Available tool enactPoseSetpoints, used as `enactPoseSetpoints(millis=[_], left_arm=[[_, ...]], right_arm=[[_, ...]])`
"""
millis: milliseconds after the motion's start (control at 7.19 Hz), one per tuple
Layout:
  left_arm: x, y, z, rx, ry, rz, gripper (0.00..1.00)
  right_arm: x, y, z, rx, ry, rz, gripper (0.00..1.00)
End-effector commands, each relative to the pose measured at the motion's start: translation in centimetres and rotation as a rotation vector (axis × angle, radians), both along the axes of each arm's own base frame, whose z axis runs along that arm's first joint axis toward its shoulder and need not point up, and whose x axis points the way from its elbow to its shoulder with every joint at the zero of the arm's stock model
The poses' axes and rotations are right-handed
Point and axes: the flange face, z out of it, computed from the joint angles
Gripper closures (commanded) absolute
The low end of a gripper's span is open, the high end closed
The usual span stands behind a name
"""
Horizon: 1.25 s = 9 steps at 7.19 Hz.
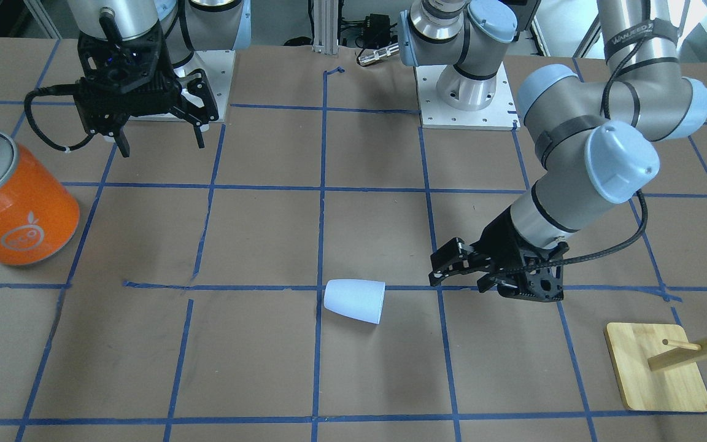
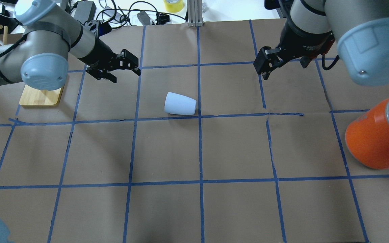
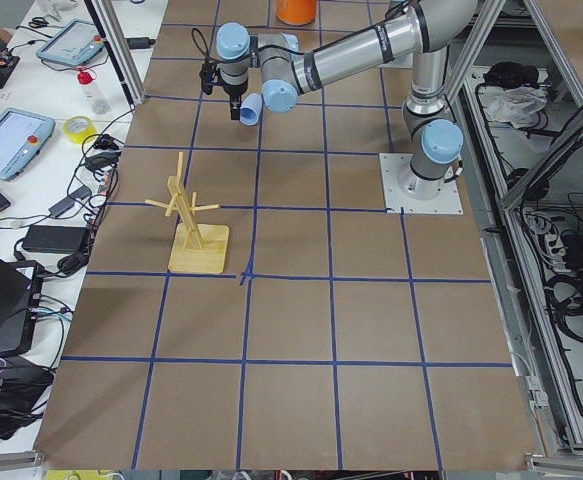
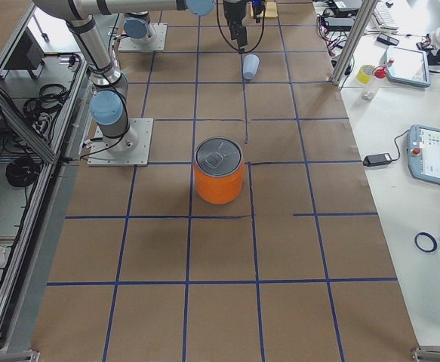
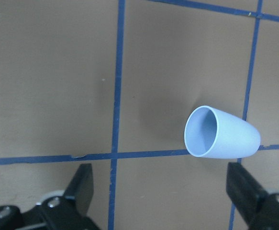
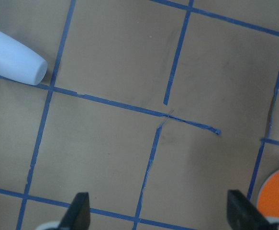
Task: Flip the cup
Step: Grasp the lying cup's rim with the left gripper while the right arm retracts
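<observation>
The pale lavender-blue cup lies on its side on the brown paper table, near a blue tape line. It also shows in the overhead view. Its open mouth points toward my left gripper, and the left wrist view looks into the blue inside of the cup. My left gripper is open and empty, well above the table, a short way from the cup's mouth. My right gripper is open and empty, farther off. The right wrist view shows the cup at its top left.
A large orange can with a silver lid stands on my right side. A wooden peg stand on a square base stands beside my left arm. Cables and a yellow tape roll lie beyond the table's far edge.
</observation>
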Motion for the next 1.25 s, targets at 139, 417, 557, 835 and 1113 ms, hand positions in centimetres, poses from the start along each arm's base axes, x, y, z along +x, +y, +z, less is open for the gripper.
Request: enactPoseSetpoints(millis=[139,417,557,835,1113], left_arm=[[-4.7,-1.6,-6.3,0.015,0.127,-0.063,0.0],[-8.9,-1.2,-8.3,0.038,0.134,-0.061,0.0],[-9.5,-0.9,-8.4,0.043,0.136,-0.063,0.0],[-9.5,0.5,-10.4,0.095,0.134,-0.06,0.0],[-9.7,0.6,-10.5,0.096,0.134,-0.056,0.0]], right_arm=[[-3.8,-0.4,1.2,-0.007,-0.087,-0.21,0.0],[-3.8,0.1,1.8,-0.02,-0.087,-0.21,0.0],[-3.8,0.5,2.0,-0.015,-0.087,-0.21,0.0],[-3.8,0.7,2.0,-0.015,-0.085,-0.21,0.0],[-3.8,0.8,2.3,-0.028,-0.082,-0.197,0.0]])
